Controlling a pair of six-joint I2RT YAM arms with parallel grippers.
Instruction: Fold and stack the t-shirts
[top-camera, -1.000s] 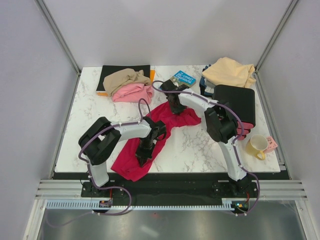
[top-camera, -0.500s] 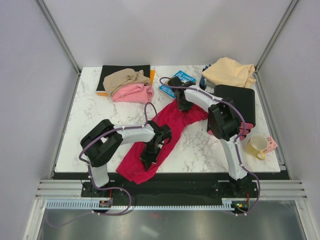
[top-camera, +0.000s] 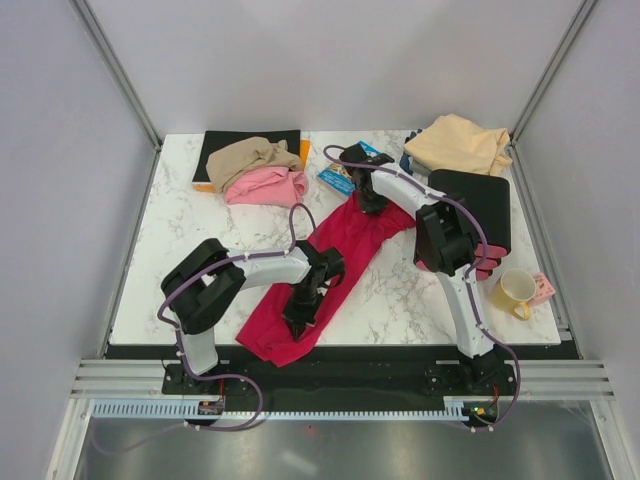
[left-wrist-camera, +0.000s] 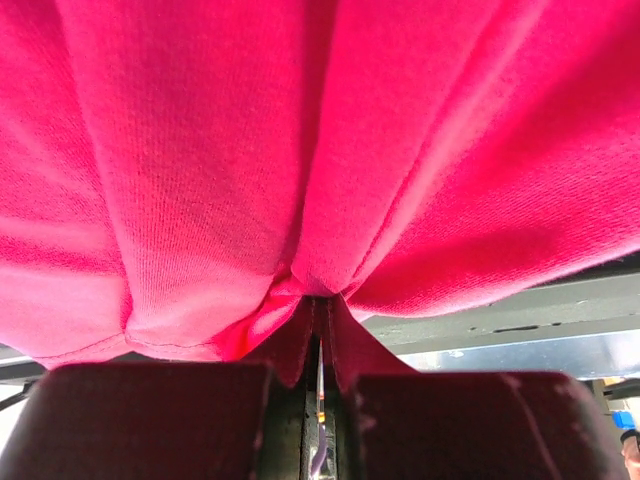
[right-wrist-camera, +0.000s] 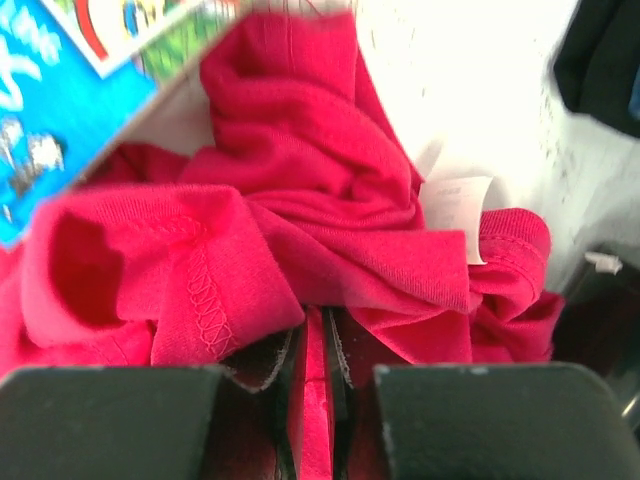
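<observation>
The crimson red t-shirt (top-camera: 345, 250) lies stretched diagonally across the table from the near left to the middle back. My left gripper (top-camera: 300, 318) is shut on its near end; in the left wrist view the red cloth (left-wrist-camera: 300, 150) hangs bunched from the closed jaws. My right gripper (top-camera: 368, 203) is shut on its far end, with red folds (right-wrist-camera: 330, 230) pinched at the jaws and a white label sticking out beside them. The tan-brown t-shirt (top-camera: 248, 155) and pink t-shirt (top-camera: 265, 186) lie crumpled at the back left. The peach-cream t-shirt (top-camera: 458, 143) lies at the back right.
A flat black mat (top-camera: 222, 143) lies under the tan shirt. The blue illustrated book (top-camera: 340, 178) lies right beside my right gripper, also in the right wrist view (right-wrist-camera: 60, 90). A black case (top-camera: 470, 205), a yellow mug (top-camera: 515, 290) and a pink item stand at the right.
Both grippers have moved right, the right one also a little back, with the red shirt, drawing it longer and narrower. The right gripper now sits against the blue book.
</observation>
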